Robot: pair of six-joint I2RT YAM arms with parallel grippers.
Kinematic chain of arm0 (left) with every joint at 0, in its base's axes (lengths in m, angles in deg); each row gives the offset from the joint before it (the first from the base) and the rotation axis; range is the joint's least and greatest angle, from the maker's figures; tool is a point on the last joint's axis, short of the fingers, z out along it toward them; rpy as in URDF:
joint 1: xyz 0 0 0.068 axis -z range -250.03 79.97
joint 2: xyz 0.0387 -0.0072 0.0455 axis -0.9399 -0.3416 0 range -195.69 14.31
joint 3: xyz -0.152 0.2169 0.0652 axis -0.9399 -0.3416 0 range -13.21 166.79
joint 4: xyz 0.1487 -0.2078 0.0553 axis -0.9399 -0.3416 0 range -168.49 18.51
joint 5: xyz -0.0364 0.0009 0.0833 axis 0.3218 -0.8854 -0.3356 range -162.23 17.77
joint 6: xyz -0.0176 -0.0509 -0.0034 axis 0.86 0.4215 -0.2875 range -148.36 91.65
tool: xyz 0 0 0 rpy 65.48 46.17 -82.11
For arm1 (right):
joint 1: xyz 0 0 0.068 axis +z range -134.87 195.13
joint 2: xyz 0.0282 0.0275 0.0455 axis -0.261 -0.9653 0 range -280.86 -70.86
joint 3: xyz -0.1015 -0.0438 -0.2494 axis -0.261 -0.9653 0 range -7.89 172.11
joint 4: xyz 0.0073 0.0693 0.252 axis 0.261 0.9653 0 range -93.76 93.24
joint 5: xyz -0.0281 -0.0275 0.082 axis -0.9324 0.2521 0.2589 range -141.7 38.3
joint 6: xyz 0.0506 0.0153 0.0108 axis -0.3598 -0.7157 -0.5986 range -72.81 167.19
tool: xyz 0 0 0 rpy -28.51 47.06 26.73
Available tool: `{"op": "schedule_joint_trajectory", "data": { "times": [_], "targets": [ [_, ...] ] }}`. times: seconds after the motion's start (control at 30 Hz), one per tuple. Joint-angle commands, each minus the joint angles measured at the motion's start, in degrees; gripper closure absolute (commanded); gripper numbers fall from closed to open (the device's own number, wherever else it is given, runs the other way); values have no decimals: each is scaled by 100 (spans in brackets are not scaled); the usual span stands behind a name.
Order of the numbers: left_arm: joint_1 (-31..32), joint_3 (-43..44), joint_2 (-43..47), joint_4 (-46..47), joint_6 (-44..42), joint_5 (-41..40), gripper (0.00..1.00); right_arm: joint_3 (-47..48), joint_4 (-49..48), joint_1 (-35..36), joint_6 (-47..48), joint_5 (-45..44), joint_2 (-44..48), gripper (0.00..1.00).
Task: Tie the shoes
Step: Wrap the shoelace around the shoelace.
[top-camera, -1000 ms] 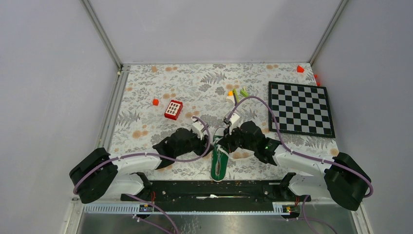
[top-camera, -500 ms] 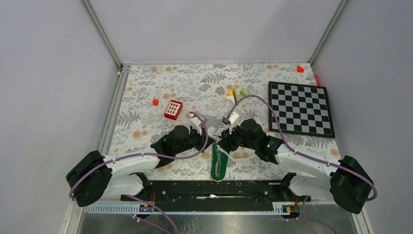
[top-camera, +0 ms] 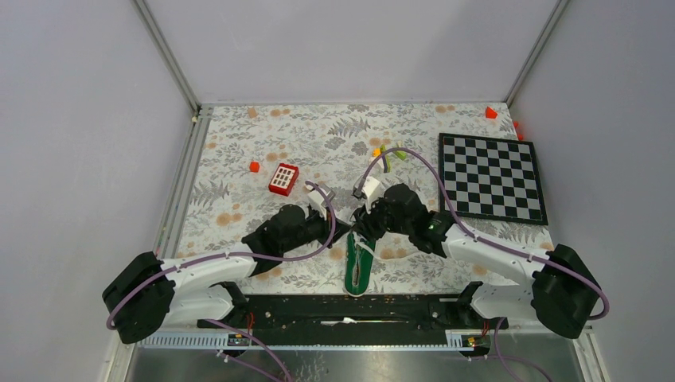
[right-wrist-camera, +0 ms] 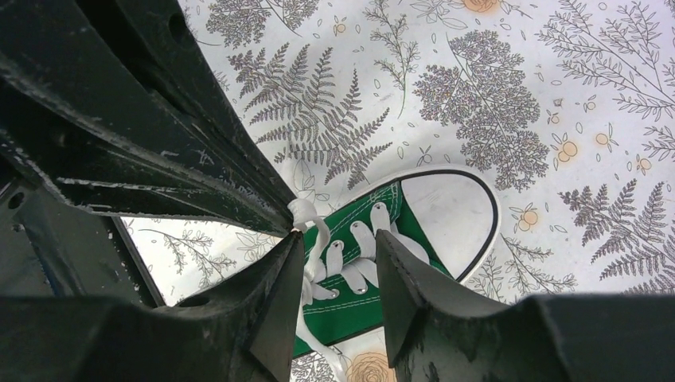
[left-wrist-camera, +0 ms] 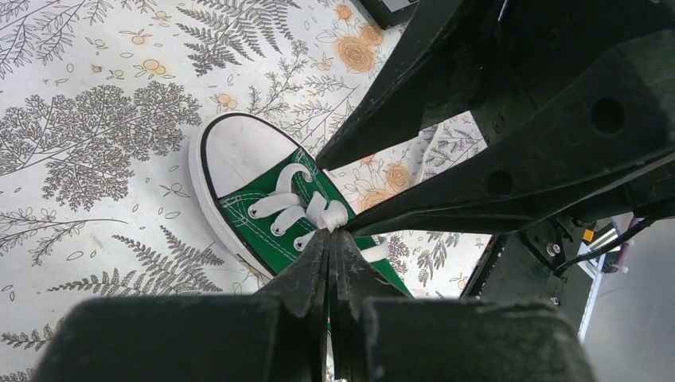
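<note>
The shoe (top-camera: 358, 270) is a small green sneaker with white laces and a white toe cap, lying on the floral table between the two arm bases, toe pointing away. In the left wrist view my left gripper (left-wrist-camera: 330, 236) is shut on a strand of the white lace (left-wrist-camera: 333, 215) just above the shoe (left-wrist-camera: 243, 151). My right gripper (right-wrist-camera: 341, 239) stands open over the eyelets of the shoe (right-wrist-camera: 442, 211), nothing between its fingers. The held lace (right-wrist-camera: 305, 213) rises beside its left finger. From above, the left gripper (top-camera: 344, 225) and the right gripper (top-camera: 360, 231) nearly touch.
A red-and-white keypad-like block (top-camera: 283, 179) lies behind the left arm, with a small red block (top-camera: 254, 166) to its left. A chessboard (top-camera: 492, 177) fills the right side. Small coloured blocks (top-camera: 386, 150) lie at the back centre. The black base rail (top-camera: 350, 306) runs right behind the heel.
My left gripper has closed on the lace. My right gripper has opened and let go. Both wrists have shifted slightly away from the bases.
</note>
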Motion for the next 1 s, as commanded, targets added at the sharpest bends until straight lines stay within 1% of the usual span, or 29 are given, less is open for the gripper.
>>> {"op": "schedule_joint_trajectory", "data": {
  "times": [0.0,0.17,0.23,0.27,0.43,0.6,0.73,0.83,0.97],
  "targets": [
    [7,7,115,136,-27,46,100,347,9,0,117,166,-162,55],
    [9,-42,227,114,-33,5,100,402,-125,-11,17,339,-369,56],
    [8,-47,254,111,-41,-8,100,434,-133,-9,16,395,-455,60],
    [7,-45,267,94,-42,-17,100,452,-137,-8,1,384,-487,64],
    [7,-55,390,-59,-70,-178,100,460,-219,-9,-109,364,-523,99],
    [14,-51,640,-635,-126,-410,100,291,-266,-9,-216,145,-273,100],
    [9,82,631,-1234,-42,-162,100,69,-317,-18,-529,86,14,100],
    [11,77,455,-1013,132,217,100,-88,-487,-19,-659,147,157,100],
    [22,169,-5,-581,324,439,100,-217,-482,-18,-735,97,289,100]
  ]
}}
